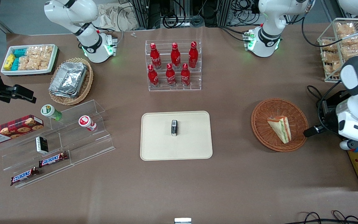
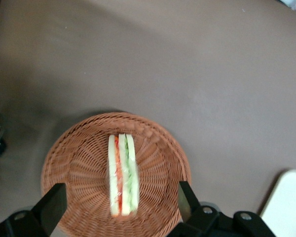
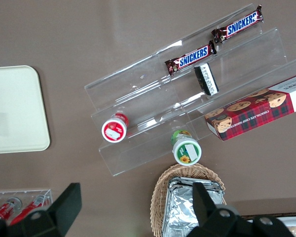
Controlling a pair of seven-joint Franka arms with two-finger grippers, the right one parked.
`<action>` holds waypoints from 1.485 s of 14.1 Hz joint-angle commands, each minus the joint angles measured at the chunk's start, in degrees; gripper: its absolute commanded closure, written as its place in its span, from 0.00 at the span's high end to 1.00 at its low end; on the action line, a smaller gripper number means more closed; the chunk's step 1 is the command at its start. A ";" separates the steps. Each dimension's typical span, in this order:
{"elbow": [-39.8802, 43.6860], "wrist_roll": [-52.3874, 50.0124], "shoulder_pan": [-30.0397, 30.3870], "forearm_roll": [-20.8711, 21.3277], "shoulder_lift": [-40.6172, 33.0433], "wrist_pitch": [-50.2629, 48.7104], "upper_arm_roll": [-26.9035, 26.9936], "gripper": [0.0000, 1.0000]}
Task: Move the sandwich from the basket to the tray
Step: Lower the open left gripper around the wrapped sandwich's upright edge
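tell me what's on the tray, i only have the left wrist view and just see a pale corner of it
Observer: The tray already holds one thing, a small dark packet standing near its middle; the rest of it is bare.
Operator: where's the tray from the basket
Observer: The basket sits toward the working arm's end of the table, and the tray lies beside it toward the table's middle, with bare table between them.
Operator: is the gripper on the sandwich yet
Observer: No. The gripper hangs open above the basket, and the sandwich lies in it ungrasped.
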 commanded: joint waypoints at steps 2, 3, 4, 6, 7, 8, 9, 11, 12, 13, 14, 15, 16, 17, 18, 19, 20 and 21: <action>-17.44 -7.27 -0.47 2.91 -5.74 14.41 -0.51 1.00; -20.18 -7.27 -0.47 2.92 -5.56 18.01 -0.60 1.00; -21.51 -7.18 -0.47 2.92 -5.13 19.87 -0.77 1.00; -22.22 -7.18 -1.34 2.92 -3.55 20.24 -0.77 1.00; -22.23 -7.27 -1.70 2.92 -2.76 20.33 -0.77 1.00; -22.40 -7.27 -1.79 2.92 -2.40 20.33 -0.77 1.00; -23.45 -7.27 -1.96 2.92 -2.40 20.33 -0.77 1.00; -23.81 -7.27 -1.97 2.92 -2.14 20.51 -0.77 1.00; -23.81 -7.27 -2.05 2.92 -1.70 20.51 -0.77 1.00; -23.89 -7.35 -2.05 2.83 -1.43 20.51 -0.77 1.00; -24.07 -7.35 -1.97 2.83 -0.73 20.51 -0.77 1.00; -23.98 -7.35 -1.97 2.74 -0.12 20.51 -0.77 1.00; -23.90 -7.44 -1.97 2.74 0.50 20.59 -0.77 1.00; -23.90 -7.44 -1.97 2.74 1.11 21.20 -0.77 1.00; -23.90 -7.44 -1.97 2.74 1.90 21.91 -0.77 1.00; -23.90 -7.44 -1.97 2.74 2.78 22.87 -0.77 1.00; -23.98 -7.44 -1.97 2.74 3.48 24.27 -0.77 0.99; -23.90 -7.79 -1.97 2.48 4.01 24.72 -0.77 0.86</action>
